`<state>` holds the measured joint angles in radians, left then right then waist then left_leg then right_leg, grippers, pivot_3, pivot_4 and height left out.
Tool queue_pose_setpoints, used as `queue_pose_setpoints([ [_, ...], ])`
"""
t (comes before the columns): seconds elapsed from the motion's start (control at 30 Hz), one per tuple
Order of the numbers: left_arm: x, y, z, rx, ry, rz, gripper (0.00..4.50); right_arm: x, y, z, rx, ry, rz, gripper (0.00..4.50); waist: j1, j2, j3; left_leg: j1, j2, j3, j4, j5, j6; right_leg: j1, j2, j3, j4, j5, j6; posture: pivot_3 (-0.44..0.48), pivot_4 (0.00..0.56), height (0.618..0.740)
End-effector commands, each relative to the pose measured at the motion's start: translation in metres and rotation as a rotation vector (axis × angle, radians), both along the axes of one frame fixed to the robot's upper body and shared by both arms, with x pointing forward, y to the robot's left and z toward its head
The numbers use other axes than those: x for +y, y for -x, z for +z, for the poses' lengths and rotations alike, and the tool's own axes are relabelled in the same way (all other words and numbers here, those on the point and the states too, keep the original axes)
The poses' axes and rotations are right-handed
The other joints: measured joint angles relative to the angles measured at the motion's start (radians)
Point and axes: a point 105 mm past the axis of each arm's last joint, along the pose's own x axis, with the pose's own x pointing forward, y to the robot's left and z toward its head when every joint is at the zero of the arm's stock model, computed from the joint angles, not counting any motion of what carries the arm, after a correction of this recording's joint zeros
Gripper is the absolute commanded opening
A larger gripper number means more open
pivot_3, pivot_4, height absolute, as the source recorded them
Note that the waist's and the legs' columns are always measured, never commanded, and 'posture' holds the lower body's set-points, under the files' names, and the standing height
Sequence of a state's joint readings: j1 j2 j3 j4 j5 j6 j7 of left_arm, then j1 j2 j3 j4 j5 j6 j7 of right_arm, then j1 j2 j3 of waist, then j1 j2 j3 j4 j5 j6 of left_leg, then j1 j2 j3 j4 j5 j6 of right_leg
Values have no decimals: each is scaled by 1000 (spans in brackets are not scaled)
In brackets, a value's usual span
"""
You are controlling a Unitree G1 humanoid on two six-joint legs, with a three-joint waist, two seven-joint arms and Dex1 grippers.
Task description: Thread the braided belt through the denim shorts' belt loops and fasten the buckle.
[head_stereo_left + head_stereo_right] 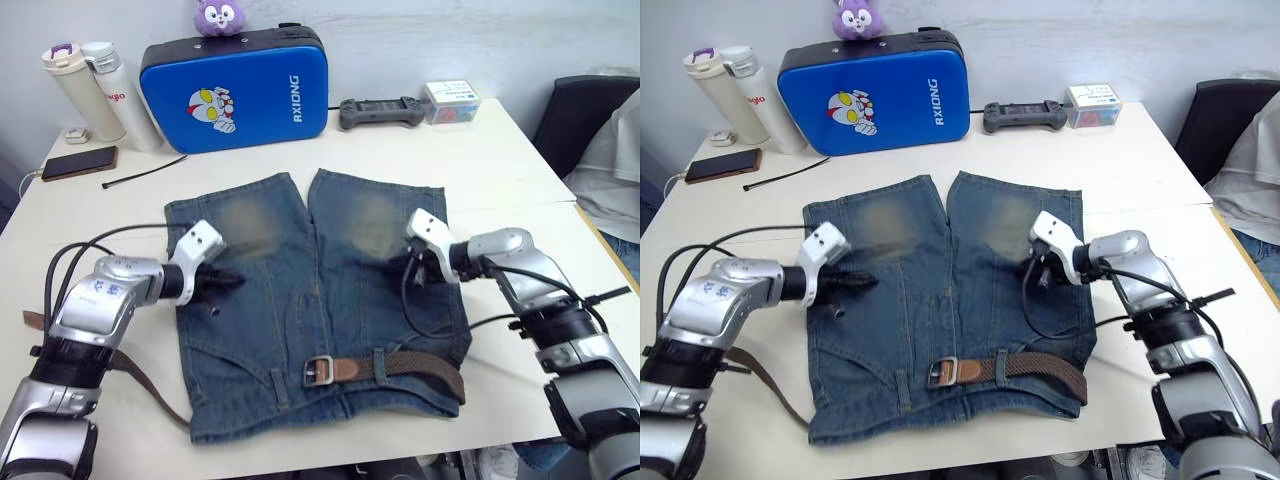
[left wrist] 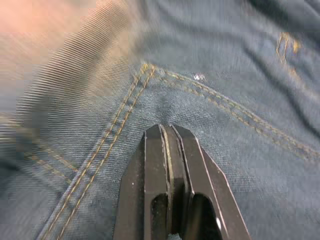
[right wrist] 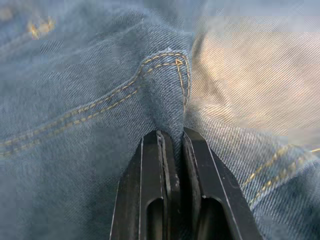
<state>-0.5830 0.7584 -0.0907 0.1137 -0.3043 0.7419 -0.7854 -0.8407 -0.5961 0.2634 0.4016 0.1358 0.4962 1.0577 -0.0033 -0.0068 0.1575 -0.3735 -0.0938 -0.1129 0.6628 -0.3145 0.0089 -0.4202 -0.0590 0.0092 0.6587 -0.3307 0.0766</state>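
I have the shorts (image 1: 318, 300) spread flat in the centre of the frame, waistband toward the bottom edge and legs pointing to the top, so the loops face me. The belt (image 1: 405, 363) already lies along the waistband at lower centre-right; its buckle (image 1: 318, 371) sits near the fly, tan leather end just beside it. The other end trails off the shorts at lower left and runs under my left arm — so I judge the left half of the waistband not yet threaded.

My left gripper (image 1: 222, 282) rests on the left pocket area, fingers (image 2: 165, 165) pressed together on a thin pinch of denim, tips on the denim beside a double line of yellow stitching. My right gripper (image 1: 412, 264) is on the right pocket; its fingers (image 3: 197, 165) pinch a raised fold of denim just below the stitched pocket corner. I read both as holding the cloth to shift the shorts across the table.

The denim is coarse twill, faded with yellowish worn patches on the legs. The belt is a dark woven braid, the buckle a small silver frame.
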Motion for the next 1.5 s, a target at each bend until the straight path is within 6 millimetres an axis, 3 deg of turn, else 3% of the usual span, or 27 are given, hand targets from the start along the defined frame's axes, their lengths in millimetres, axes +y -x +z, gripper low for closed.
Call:
queue_pose_setpoints([
  [0.03,5,-25,26,-136,15,44,0,-6,-25,28,-123,-30,-93,23,0,0,0,-1,0,0,0,0,0,0,0,0,0,0,0,0,150,740],
  [0.2,11,-51,37,-222,-13,88,0,-7,-48,37,-189,-29,-177,23,-2,-1,0,-5,-1,2,1,0,0,-6,-1,0,1,0,0,0,150,740],
  [0.4,12,-81,47,-340,-52,152,0,-10,-63,29,-218,6,-239,23,-11,-1,0,-8,-1,2,2,1,0,-9,-1,-1,3,0,0,0,150,740],
  [0.67,-2,-85,32,-319,-64,111,0,-8,-70,25,-254,-48,-278,23,-29,-1,0,-13,-1,2,4,1,1,-13,-1,-2,5,0,1,0,150,740],
  [0.7,-2,-84,30,-309,-49,113,0,-8,-71,27,-251,-72,-280,446,-31,-1,0,-14,-1,2,4,1,1,-13,-1,-2,6,0,1,0,150,740],
  [0.8,-4,-75,29,-266,15,72,1010,-4,-69,40,-258,-115,-234,1729,-32,-1,0,-14,-1,2,4,1,1,-14,-1,-1,6,0,1,0,150,740],
  [0.83,-1,-71,33,-260,33,67,1284,-4,-67,44,-258,-121,-210,1968,-32,0,0,-14,-1,2,4,2,1,-14,-1,-1,6,0,1,0,150,740],
  [0.9,3,-62,40,-247,58,46,2237,-4,-64,50,-246,-135,-171,3023,-33,0,0,-14,-1,2,4,2,1,-14,-1,-1,6,0,1,0,150,740],
  [1.03,8,-44,63,-265,103,14,3494,0,-50,57,-209,-180,-56,4402,-41,0,0,-14,0,2,3,2,1,-15,-1,-1,7,0,1,0,150,740],
  [1.1,11,-24,80,-262,174,-29,4283,3,-38,65,-160,-280,0,4496,-50,0,0,-15,0,2,3,2,1,-16,-1,-1,7,0,1,0,150,740],
  [1.17,17,-10,89,-247,226,-20,4283,5,-27,66,-154,-298,47,4496,-53,0,0,-17,0,2,3,2,1,-18,-1,-1,8,0,1,0,150,740],
  [1.3,50,8,80,-172,197,131,4283,15,-5,62,-146,-277,120,4496,-64,0,0,-17,0,-1,2,1,1,-17,-1,-3,7,0,1,0,150,740],
  [1.43,86,19,84,-170,253,335,4283,24,12,64,-117,-276,176,4496,-84,1,0,-16,-14,-34,0,8,0,-4,-11,-22,8,0,0,0,150,740],
  [1.5,105,30,86,-178,266,447,4283,29,23,68,-102,-283,221,4496,-81,1,0,-16,-35,-64,-10,22,0,-4,-25,-33,11,-1,0,0,150,740],
])
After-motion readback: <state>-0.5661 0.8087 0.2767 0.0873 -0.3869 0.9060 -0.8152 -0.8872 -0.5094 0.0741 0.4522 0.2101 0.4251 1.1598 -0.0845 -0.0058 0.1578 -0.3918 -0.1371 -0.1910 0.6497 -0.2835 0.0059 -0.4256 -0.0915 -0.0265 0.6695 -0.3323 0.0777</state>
